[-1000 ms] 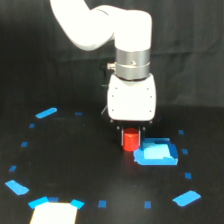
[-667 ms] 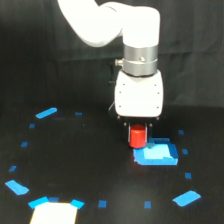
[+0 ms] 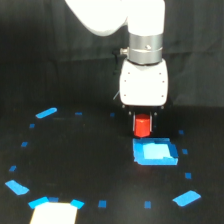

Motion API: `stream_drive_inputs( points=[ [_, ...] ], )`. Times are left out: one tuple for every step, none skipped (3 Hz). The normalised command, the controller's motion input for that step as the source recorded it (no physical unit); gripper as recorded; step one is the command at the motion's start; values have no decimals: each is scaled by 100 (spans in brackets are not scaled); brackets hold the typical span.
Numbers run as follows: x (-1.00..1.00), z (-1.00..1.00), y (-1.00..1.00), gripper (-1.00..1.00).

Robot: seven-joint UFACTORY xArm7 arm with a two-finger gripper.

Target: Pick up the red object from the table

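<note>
Red-orange is what catches your eye first: the red block (image 3: 143,125) sits tucked right under the white end effector (image 3: 143,125), dead centre below the housing. You've got dark fingers (image 3: 134,121) showing on either side of it, one at each flank, and they look pressed against the block's sides, so the end effector reads as clamped on the red block. The block's lower edge hangs just above the far rim of the big blue square patch (image 3: 155,152), and from this angle you can't tell for sure whether it touches the desk (image 3: 90,165) or floats clear of it.

The arm comes down from the top of the exterior view, white shell first, then a silvery wrist ring (image 3: 145,49), then the boxy white body of the end effector, standing upright.

Around it, the black desk carries a loose ring of small blue tape marks. A longer blue strip (image 3: 46,113) lies slanted toward the exterior view's left, another blue piece (image 3: 186,198) lies at the lower right, and one more (image 3: 17,187) at the lower left. Down at the bottom edge, left of centre, a bright white rectangle (image 3: 54,213) sits with blue tape at its upper corners.
</note>
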Motion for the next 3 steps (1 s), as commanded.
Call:
stream_drive_inputs(
  points=[
    [44, 100, 20, -100],
    [11, 100, -22, -100],
    [0, 96, 22, -100]
  ],
)
